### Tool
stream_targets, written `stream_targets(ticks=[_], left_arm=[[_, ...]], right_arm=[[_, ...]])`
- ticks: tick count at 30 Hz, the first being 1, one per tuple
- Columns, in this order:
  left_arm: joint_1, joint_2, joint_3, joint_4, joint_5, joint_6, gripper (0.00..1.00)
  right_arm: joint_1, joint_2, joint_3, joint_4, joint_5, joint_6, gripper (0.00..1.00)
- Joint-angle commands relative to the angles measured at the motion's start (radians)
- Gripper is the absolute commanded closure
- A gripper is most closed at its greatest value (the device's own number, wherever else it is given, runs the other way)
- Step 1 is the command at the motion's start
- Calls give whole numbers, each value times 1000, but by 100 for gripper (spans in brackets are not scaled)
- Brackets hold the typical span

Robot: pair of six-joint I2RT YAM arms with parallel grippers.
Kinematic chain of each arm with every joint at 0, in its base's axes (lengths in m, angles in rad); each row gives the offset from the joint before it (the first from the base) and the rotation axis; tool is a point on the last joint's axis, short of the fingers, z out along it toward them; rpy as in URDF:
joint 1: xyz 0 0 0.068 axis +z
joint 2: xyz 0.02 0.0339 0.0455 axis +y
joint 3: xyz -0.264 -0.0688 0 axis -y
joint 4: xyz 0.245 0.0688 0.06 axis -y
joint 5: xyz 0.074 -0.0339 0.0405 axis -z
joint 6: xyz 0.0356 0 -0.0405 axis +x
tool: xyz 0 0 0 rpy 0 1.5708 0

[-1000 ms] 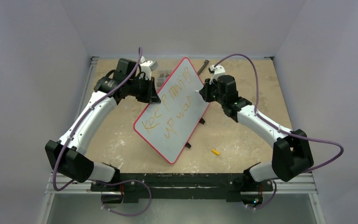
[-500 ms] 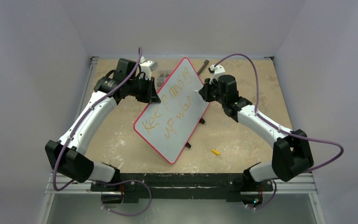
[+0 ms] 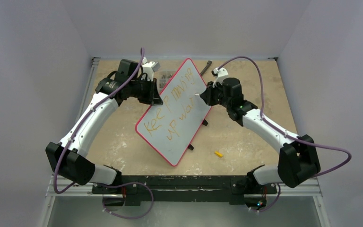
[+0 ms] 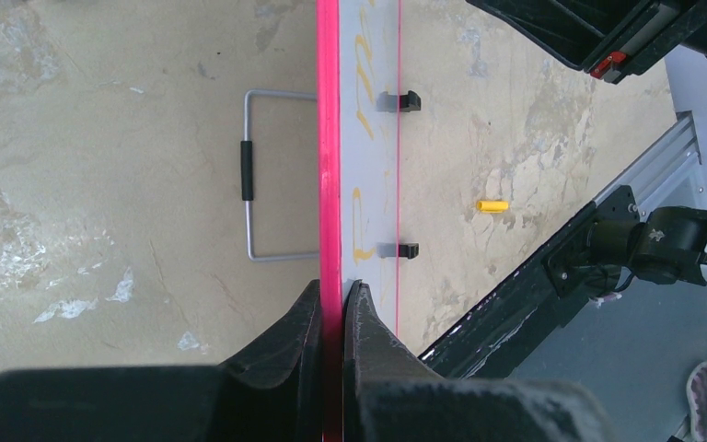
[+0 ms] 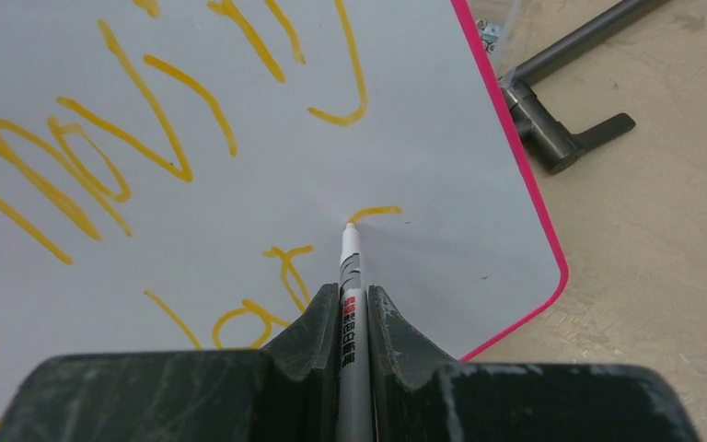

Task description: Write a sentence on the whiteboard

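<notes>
From above, the whiteboard (image 3: 191, 85) stands tilted in the middle of the table (image 3: 123, 146), with one corner near the far edge. The sentence (image 3: 175, 111) is on it in two orange lines. The left gripper (image 3: 157, 97) is pinched on the board's left rim. The right gripper (image 3: 203, 96) holds a marker pen (image 3: 198, 95) against the board's right side. A little yellow cap (image 3: 218, 153) lies alone toward the near right corner. A dark metal tool (image 3: 208, 66) lies by the far edge. A small box (image 3: 165, 74) sits behind the board, but what is in it is too small to tell. From the left wrist, the claw's two fingers (image 4: 304, 318) squeeze the red frame (image 4: 329, 138). Two black feet (image 4: 409, 101) stick out of the board, and a wire stand (image 4: 267, 175) sits on the other side. From the right wrist, the claw is clamped on the pen, and the pen tip touches the board at a short orange stroke (image 5: 375, 214).
</notes>
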Motion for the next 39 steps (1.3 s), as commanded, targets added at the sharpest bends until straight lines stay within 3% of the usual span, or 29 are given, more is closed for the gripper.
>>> stream_targets(ticks=[1,23,39], left_arm=[[-2,-20,-9,3,-126,108,100],[-2,-31,-14,6,-117,106,100],[-3,-33,-15,4,-113,106,100]], right_arm=[[6,-42,-26,26,-38,15,100],[5,-17,-68,10,15,8,100],[5,65,83,-12,50,-13,100]])
